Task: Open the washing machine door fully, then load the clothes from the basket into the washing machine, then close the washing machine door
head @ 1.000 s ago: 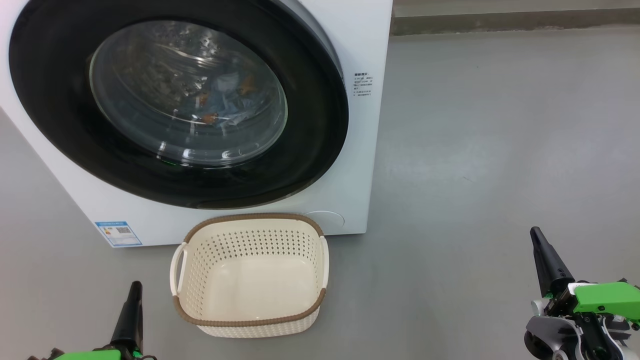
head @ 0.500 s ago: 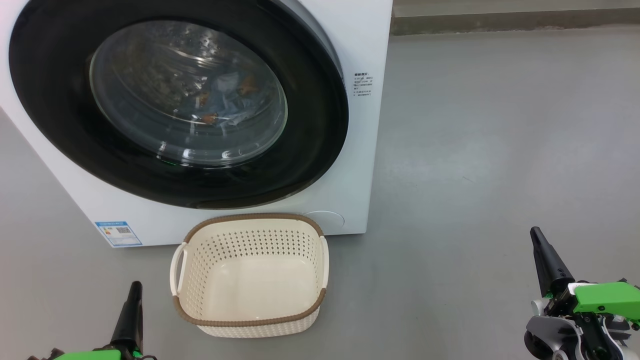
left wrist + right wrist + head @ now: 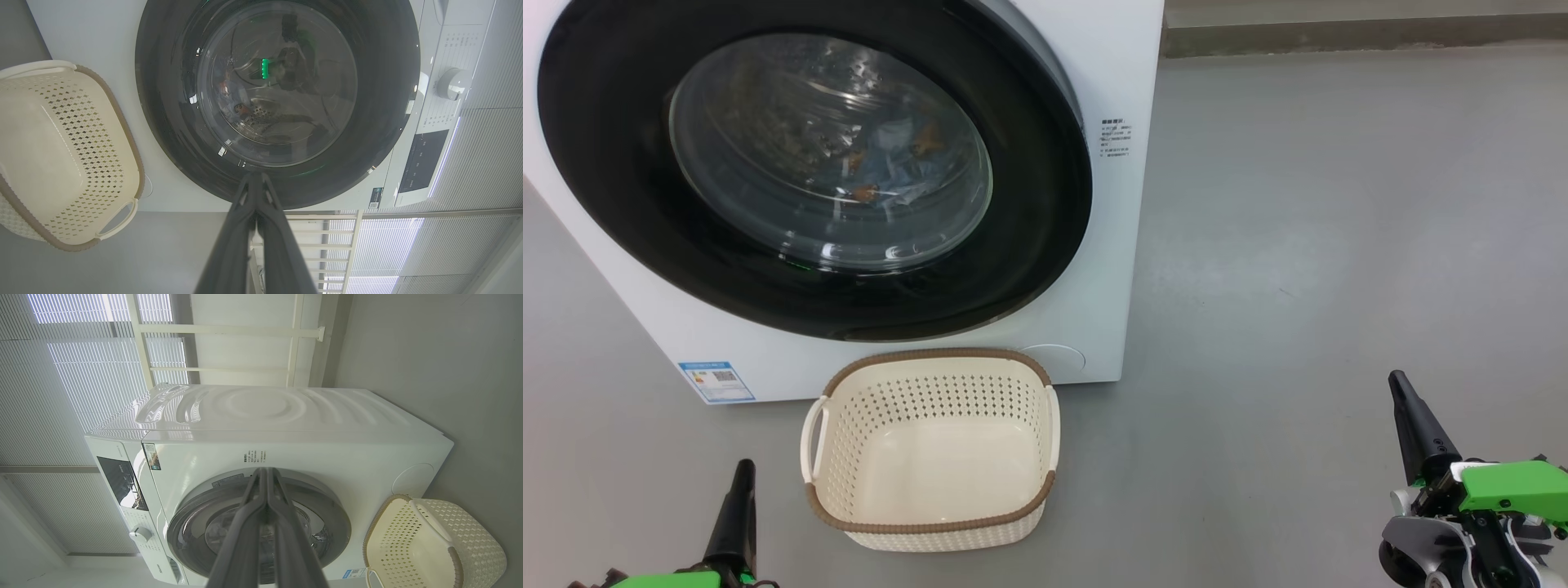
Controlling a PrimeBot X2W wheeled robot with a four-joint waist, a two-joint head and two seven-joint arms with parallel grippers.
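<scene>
The white washing machine (image 3: 1111, 73) fills the upper left of the head view, and its black-rimmed door (image 3: 1029, 245) lies flush against the front. Through the glass I see light-blue clothes (image 3: 894, 167) with orange spots inside the drum. The cream basket (image 3: 931, 449) with a brown rim stands on the floor in front of the machine, with nothing in it. My left gripper (image 3: 743, 469) is shut at the lower left, beside the basket and holding nothing. My right gripper (image 3: 1398, 380) is shut at the lower right, far from the machine. In the left wrist view the door (image 3: 367, 163) and basket (image 3: 61, 155) appear again.
Grey floor (image 3: 1339, 245) stretches to the right of the machine. A low ledge (image 3: 1339, 33) runs along the back. The right wrist view shows the machine's control panel (image 3: 120, 482) and dial (image 3: 139, 534), with window blinds (image 3: 81, 375) behind.
</scene>
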